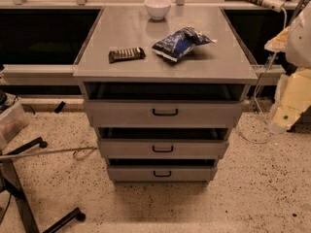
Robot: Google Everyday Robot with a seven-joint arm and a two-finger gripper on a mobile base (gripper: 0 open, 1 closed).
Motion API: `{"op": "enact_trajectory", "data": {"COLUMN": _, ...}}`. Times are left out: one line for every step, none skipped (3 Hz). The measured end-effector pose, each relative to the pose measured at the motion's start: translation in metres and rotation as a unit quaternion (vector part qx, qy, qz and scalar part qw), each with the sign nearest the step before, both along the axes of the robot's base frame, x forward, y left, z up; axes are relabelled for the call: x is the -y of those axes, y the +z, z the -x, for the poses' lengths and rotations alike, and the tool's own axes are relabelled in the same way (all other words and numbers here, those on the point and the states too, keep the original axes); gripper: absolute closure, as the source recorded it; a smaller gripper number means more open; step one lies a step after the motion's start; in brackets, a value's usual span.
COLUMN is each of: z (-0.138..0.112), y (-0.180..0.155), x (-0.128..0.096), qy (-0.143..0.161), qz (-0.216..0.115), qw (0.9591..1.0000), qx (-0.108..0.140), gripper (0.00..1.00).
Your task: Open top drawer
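The top drawer (164, 113) is the widest grey front of three, just under the grey cabinet top (146, 64), with a small black bar handle (165, 112) at its centre. A dark gap shows between the cabinet top's front edge and this drawer front. My gripper (283, 116) is at the right edge of the camera view, a cream and white shape hanging beside the cabinet's right side, higher than the top drawer and apart from its handle.
Two narrower grey drawers (163, 148) (162, 173) sit below. On the top lie a dark snack bar (126, 55), a blue chip bag (181, 42) and a white bowl (158, 7). A black wheeled stand (24, 198) is on the speckled floor at left. Cables hang at right (265, 89).
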State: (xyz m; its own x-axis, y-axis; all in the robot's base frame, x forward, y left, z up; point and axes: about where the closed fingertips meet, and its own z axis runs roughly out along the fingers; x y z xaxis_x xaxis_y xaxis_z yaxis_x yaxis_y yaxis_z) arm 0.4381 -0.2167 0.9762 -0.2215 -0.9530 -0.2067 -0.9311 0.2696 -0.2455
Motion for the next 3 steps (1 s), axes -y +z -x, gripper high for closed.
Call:
{"op": "enact_trajectory", "data": {"z": 0.000, "y": 0.000, "x": 0.000, "qy": 0.000, "qz": 0.000, "qw": 1.0000, "qx": 0.000, "gripper": 0.00}}
{"op": "enact_trajectory", "data": {"z": -0.009, "y": -0.016, "x": 0.003, "qy": 0.003, "qz": -0.016, "qw": 0.9998, "qx": 0.008, "gripper": 0.00}}
{"op": "enact_trajectory", "data": {"z": -0.035, "y": -0.073, "x": 0.005, "qy": 0.026, "qz": -0.067, "qw": 0.9974, "qx": 0.009, "gripper": 0.00}}
